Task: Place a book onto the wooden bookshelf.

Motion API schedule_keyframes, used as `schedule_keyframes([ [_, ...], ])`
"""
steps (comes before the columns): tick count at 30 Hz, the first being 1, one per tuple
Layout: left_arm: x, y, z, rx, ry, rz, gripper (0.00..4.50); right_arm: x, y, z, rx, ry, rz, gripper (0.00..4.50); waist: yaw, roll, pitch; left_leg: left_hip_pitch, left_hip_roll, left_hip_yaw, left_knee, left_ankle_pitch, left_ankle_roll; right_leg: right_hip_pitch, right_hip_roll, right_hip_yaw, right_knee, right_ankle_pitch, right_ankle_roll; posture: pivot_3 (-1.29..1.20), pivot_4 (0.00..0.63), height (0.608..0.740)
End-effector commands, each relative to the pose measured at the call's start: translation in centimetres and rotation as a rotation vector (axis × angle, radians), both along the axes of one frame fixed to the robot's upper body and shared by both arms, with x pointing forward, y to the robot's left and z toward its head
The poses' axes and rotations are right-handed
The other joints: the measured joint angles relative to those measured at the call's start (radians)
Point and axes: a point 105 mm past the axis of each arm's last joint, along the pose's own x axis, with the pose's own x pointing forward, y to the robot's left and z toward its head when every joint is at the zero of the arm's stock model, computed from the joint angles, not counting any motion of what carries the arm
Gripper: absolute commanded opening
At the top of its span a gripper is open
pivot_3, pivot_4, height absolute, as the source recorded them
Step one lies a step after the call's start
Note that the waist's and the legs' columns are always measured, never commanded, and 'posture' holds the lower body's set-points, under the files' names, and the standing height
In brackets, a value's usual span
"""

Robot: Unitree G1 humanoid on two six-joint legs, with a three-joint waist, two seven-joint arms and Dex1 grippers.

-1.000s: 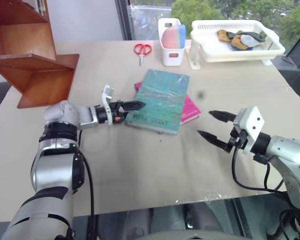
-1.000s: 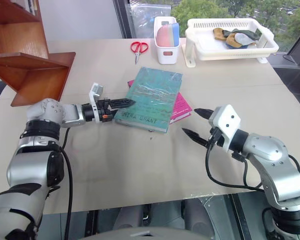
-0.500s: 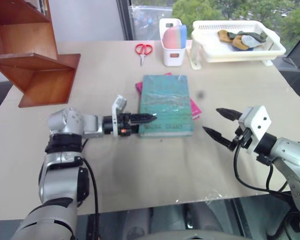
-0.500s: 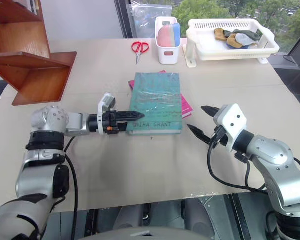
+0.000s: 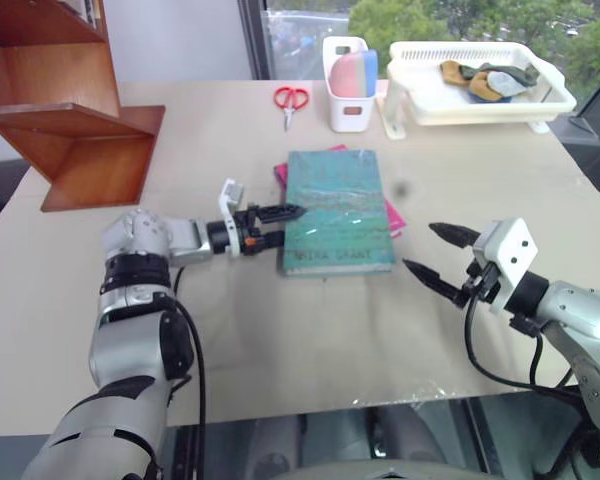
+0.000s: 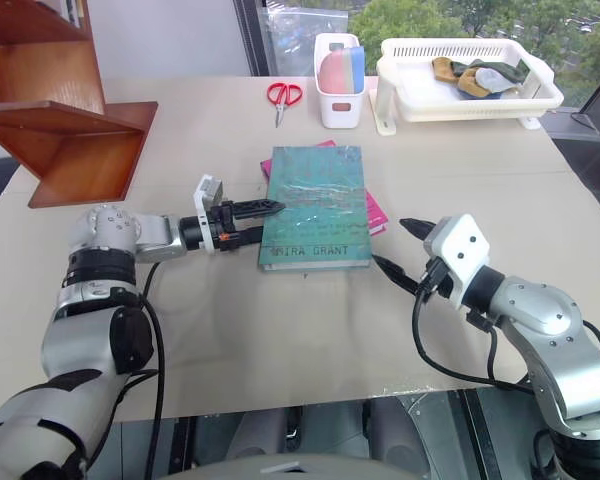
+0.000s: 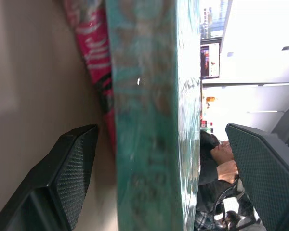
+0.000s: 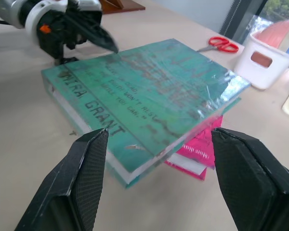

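Nearest the bench's (image 5: 310,340) front edge, the right gripper (image 5: 442,255) waits spread, just right of the book (image 5: 337,210). The left gripper (image 6: 261,222) straddles the spine, fingers spread, not yet pinching. The book has swung square since a second ago: mid-bench atop a pink book (image 6: 374,211), long axis front-to-back, title frontward. The wooden bookshelf (image 5: 70,120) stands at the far-left corner.
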Motion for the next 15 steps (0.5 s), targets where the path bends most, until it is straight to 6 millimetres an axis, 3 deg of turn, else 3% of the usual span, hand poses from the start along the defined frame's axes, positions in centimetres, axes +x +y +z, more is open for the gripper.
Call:
schedule_keyframes([
  [1,0.3,-0.3,1.1,-0.02,-0.042,-0.022,4.5,-1.4,0.6,1.8,0.018,-0.086,0.057,3.48,-0.001,0.0,0.0,0.0,0.0,0.0,0.0,0.0,0.0,0.0,0.0,0.0,0.0,0.0,0.0,0.0,0.15,0.74],
  [9,0.4,-0.4,1.1,-0.027,-0.038,-0.041,4.5,-3.7,0.5,3.1,0.056,-0.129,0.132,3.48,0.002,0.0,0.0,-0.001,0.0,-0.003,0.002,0.0,0.0,0.001,0.0,-0.003,0.0,0.0,0.0,0.0,0.15,0.74],
  [15,0.7,-0.4,1.2,-0.026,-0.047,-0.043,4.5,-4.5,0.3,2.6,0.023,-0.114,0.154,3.48,0.001,0.0,0.0,-0.001,0.0,-0.004,0.002,0.0,0.0,0.002,0.0,-0.004,0.001,0.0,0.0,0.0,0.15,0.74],
])
